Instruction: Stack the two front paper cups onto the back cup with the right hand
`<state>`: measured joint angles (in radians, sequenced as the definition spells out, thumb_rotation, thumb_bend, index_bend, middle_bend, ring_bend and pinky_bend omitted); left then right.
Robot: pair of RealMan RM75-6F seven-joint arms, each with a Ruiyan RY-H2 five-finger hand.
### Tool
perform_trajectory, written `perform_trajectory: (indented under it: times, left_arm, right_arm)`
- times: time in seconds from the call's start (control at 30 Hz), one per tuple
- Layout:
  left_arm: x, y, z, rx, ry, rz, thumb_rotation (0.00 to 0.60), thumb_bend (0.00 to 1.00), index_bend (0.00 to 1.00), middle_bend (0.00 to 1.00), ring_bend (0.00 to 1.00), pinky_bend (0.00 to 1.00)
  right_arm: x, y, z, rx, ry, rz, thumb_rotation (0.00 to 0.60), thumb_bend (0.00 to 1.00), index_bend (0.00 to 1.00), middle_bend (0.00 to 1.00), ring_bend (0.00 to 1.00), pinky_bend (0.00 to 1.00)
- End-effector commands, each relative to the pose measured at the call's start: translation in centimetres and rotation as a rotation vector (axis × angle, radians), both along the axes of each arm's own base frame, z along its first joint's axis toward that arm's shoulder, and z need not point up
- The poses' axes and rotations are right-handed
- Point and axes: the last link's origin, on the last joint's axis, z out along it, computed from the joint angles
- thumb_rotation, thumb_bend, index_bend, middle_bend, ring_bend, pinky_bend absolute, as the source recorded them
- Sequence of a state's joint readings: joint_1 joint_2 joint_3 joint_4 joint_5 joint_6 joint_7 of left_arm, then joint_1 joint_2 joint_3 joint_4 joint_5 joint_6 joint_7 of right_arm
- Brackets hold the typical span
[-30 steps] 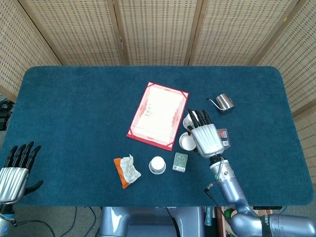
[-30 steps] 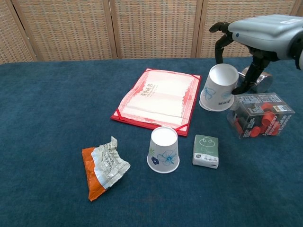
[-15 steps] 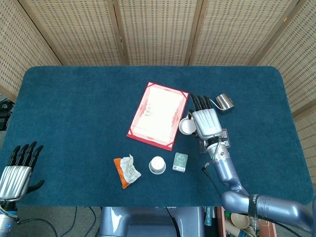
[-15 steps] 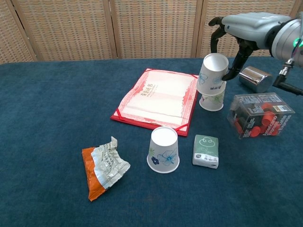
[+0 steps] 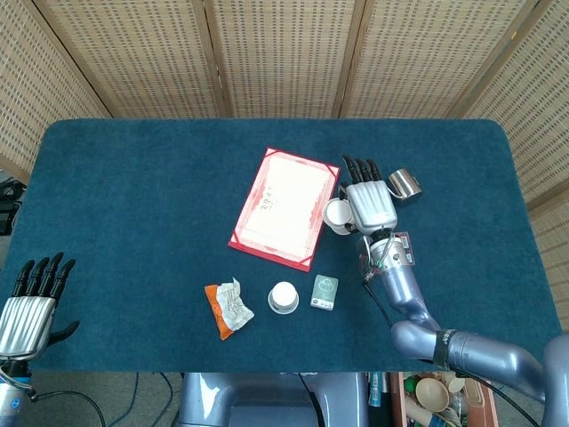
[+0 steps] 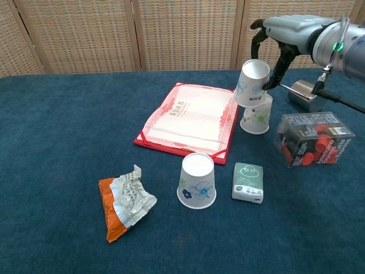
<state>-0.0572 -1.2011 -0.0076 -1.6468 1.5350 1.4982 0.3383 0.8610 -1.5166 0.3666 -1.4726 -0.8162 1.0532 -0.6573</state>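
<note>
Right hand (image 6: 285, 34) is raised over the back right of the blue cloth-covered counter (image 6: 57, 142), palm down, forearm reaching in from the right. Its dark fingers (image 6: 258, 35) curl around a white floral paper cup (image 6: 252, 83), held upside down and tilted, thumb on the near side of the wall. The held cup is held above and a little to the left of a 2nd inverted floral paper cup (image 6: 256, 116), which stands on the counter just right of the red-bordered certificate folder (image 6: 191, 117); it is not seated over that cup. In the head view the held cup shows just left of the hand (image 5: 371, 203).

A 3rd inverted floral paper cup (image 6: 197, 180) stands alone at the front, between a crumpled orange and silver snack wrapper (image 6: 125, 200) and a small green tissue packet (image 6: 248, 182).

Clear plastic box (image 6: 311, 138) holds red cylindrical pieces. Small steel pitcher (image 6: 305, 93) lies behind it.

Left hand (image 5: 28, 307) hovers at the front left counter edge, fingers straight and spread, holding nothing.
</note>
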Motion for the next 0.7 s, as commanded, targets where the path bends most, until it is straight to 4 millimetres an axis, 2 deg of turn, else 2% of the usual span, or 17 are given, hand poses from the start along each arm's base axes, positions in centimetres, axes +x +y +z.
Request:
perform_trajectory:
  times: [0.03, 0.37, 0.7]
  left_arm:
    - [0.0, 0.0, 0.1, 0.002, -0.001, -0.002, 0.600, 0.16, 0.00, 0.00, 0.00, 0.00]
    - [0.0, -0.1, 0.2, 0.001, -0.009, -0.002, 0.600, 0.16, 0.00, 0.00, 0.00, 0.00]
    - [0.1, -0.1, 0.0, -0.011, -0.010, -0.003, 0.600, 0.16, 0.00, 0.00, 0.00, 0.00]
  right_arm:
    - [0.0, -0.5, -0.1, 0.001, -0.017, -0.016, 0.600, 0.12, 0.50, 0.07, 0.00, 0.00]
    - [-1.8, -2.3, 0.1, -0.020, 0.031, -0.100, 0.600, 0.11, 0.50, 0.07, 0.00, 0.00]
    - [-3.4, -2.8, 0.0, -0.022, 0.077, -0.159, 0.600, 0.11, 0.50, 0.05, 0.00, 0.00]
